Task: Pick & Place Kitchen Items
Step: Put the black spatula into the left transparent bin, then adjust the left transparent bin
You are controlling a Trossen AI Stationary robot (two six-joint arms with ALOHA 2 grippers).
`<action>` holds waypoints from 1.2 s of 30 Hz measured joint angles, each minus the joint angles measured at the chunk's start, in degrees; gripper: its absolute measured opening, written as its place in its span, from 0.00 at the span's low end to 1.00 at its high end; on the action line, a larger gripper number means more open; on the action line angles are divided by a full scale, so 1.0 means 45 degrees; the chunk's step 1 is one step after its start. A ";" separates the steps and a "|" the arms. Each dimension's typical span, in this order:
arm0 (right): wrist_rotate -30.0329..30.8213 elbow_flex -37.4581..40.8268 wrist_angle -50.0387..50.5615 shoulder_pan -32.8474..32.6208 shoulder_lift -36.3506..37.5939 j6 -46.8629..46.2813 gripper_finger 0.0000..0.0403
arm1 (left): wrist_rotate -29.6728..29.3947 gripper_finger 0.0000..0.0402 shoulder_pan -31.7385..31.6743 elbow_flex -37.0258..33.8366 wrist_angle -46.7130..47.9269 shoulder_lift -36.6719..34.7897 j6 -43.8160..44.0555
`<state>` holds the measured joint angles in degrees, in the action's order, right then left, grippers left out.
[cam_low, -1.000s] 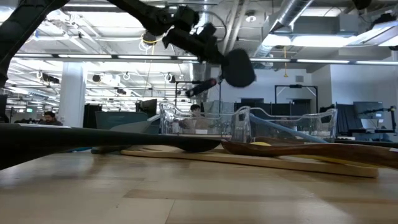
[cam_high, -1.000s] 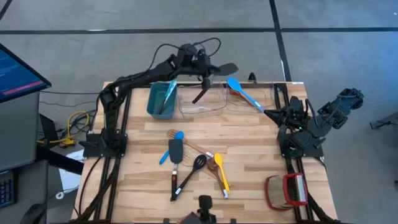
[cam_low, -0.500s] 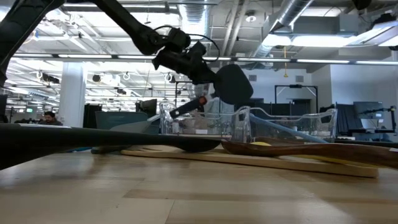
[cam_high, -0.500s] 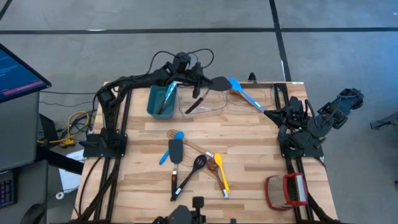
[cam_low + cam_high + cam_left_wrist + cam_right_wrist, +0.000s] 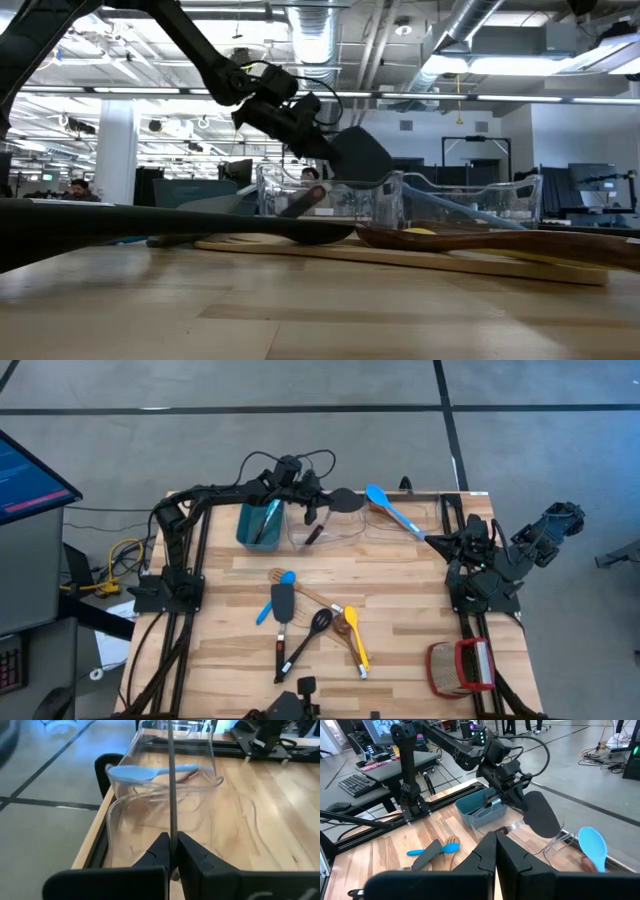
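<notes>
- Left pincer [image 5: 306,503], upper middle of the high view, is clamped on a black spatula [image 5: 333,506], tilted over the clear bin [image 5: 345,532], handle end down inside it.
- Right pincer [image 5: 432,538] is closed on nothing, parked at right desk [image 5: 400,600] edge.
- Blue spoon [image 5: 388,506] rests across the second clear bin.
- Other utensils [image 5: 312,622] lie mid-desk, lower centre.
- Teal bin [image 5: 258,520] is left of the spatula.

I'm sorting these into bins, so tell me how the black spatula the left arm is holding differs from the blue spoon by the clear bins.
The black spatula hangs in the air, clamped in the left end effector, handle dipping into a clear bin; the blue spoon lies unheld across the neighbouring clear bin's rim. The spatula's head is broad, flat and black; the spoon's is a rounded blue bowl. Both are long-handled.
</notes>
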<state>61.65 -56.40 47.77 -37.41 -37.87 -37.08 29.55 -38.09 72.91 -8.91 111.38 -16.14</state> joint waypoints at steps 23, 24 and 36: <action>-0.0043 0.0000 -0.0005 0.0000 0.0005 0.0005 0.00 | -0.4280 0.32 -0.0054 -0.0346 -0.0258 -0.1468 -0.0461; -0.0053 0.0000 -0.0005 0.0000 0.0005 0.0003 0.00 | -0.4280 0.33 -0.0063 -0.0346 -0.0262 -0.1767 -0.0461; -0.0039 0.0000 0.0005 0.0002 0.0004 0.0024 0.00 | -0.5350 0.18 0.2763 -0.0312 0.1568 -0.5864 0.2550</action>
<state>61.47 -56.40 47.79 -37.40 -37.85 -36.97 5.47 -25.65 71.50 -1.85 85.00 -4.67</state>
